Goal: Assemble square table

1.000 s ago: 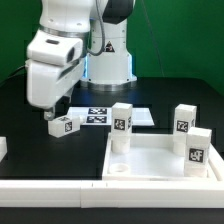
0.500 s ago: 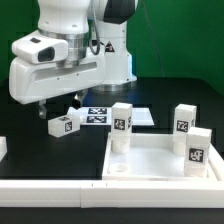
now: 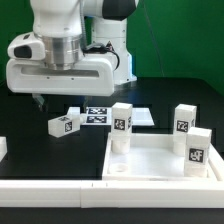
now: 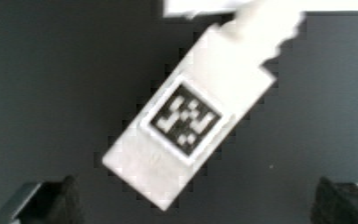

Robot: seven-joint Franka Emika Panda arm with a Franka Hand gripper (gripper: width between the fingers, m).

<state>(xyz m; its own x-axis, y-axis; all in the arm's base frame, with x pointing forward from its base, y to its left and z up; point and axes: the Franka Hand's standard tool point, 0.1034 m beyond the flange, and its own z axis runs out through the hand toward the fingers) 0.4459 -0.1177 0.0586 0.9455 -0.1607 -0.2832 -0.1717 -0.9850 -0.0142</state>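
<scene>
Nearest, a long white bar (image 3: 60,188) runs along the front of the bench (image 3: 40,150); behind it, toward the exterior view's right, sits the square table top (image 3: 160,160) with three legs (image 3: 121,128) standing upright at its corners; farther back, the fourth leg (image 3: 62,125) lies loose beside the marker board (image 3: 100,116); above it hangs the tool (image 4: 194,198), fingers (image 4: 43,200) spread wide and empty (wrist view shows the leg lying between and below them).

Loose leg (image 3: 62,124) lying at exterior view's left of square top (image 3: 160,160) — three legs (image 3: 121,127) upright in it
</scene>
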